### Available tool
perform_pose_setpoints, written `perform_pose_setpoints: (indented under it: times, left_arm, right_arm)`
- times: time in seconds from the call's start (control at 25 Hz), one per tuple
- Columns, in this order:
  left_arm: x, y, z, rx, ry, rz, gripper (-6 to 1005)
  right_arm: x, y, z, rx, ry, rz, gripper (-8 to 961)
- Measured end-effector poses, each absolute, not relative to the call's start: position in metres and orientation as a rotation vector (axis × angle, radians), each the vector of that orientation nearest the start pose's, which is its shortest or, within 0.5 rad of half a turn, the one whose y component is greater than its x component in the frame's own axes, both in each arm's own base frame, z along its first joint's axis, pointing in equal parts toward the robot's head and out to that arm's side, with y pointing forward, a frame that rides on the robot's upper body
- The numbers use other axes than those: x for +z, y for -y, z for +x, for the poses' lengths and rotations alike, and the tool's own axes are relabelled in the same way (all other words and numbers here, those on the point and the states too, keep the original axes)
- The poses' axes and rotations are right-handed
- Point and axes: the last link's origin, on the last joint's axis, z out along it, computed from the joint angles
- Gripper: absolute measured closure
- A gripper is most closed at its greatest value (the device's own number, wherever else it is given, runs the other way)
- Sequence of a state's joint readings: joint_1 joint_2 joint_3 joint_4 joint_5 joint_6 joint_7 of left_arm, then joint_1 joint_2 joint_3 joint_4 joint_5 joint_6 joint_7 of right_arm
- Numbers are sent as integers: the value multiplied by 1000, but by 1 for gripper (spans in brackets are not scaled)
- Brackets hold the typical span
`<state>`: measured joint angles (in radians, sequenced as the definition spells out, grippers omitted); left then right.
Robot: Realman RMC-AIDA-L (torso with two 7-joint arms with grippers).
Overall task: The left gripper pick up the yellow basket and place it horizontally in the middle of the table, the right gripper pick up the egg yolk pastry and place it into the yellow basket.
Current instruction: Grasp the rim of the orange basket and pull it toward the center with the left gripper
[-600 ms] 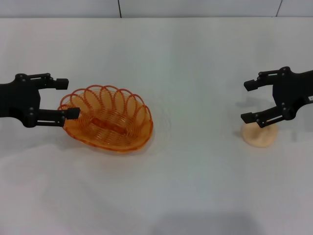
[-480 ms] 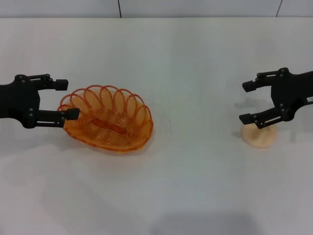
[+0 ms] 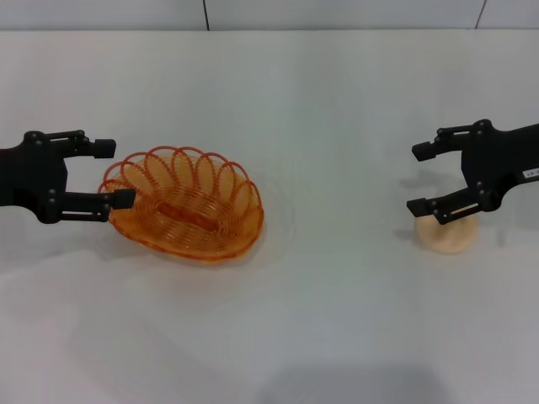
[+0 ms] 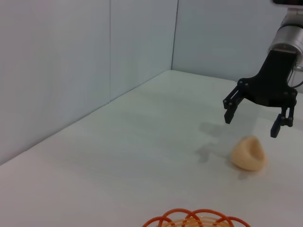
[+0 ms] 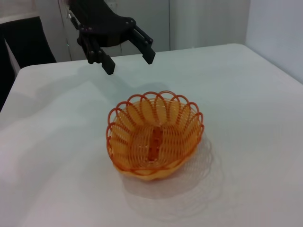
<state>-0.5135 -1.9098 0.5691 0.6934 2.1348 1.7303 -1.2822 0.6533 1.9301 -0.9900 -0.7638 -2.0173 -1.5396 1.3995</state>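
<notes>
The yellow basket (image 3: pixel 187 207) sits upright on the white table (image 3: pixel 337 295), left of centre. It also shows in the right wrist view (image 5: pixel 154 137), and its rim shows in the left wrist view (image 4: pixel 196 219). My left gripper (image 3: pixel 113 172) is open and empty at the basket's left end; in the right wrist view (image 5: pixel 129 63) it hangs clear of the rim. The egg yolk pastry (image 3: pixel 446 232) lies on the table at the right and shows in the left wrist view (image 4: pixel 248 153). My right gripper (image 3: pixel 417 179) is open just above the pastry (image 4: pixel 251 125), apart from it.
The table's far edge meets a pale wall (image 3: pixel 337 13). A side wall (image 4: pixel 71 71) runs along the table in the left wrist view.
My right gripper has shifted slightly left above the pastry. My left gripper has stayed at the basket's left end. The basket and pastry have not moved.
</notes>
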Motion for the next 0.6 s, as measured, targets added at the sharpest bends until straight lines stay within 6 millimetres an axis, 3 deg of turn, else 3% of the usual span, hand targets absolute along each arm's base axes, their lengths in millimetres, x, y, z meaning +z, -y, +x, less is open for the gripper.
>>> perform_pose_setpoints:
  times: [0.32, 0.6]
  left_arm:
    - [80, -324, -297, -500, 482, -2768, 167]
    - [89, -329, -280, -424, 816, -2714, 167]
  right_arm:
    - [30, -371, 229, 281, -188, -2936, 85]
    - [31, -367, 231, 282, -168, -2901, 84]
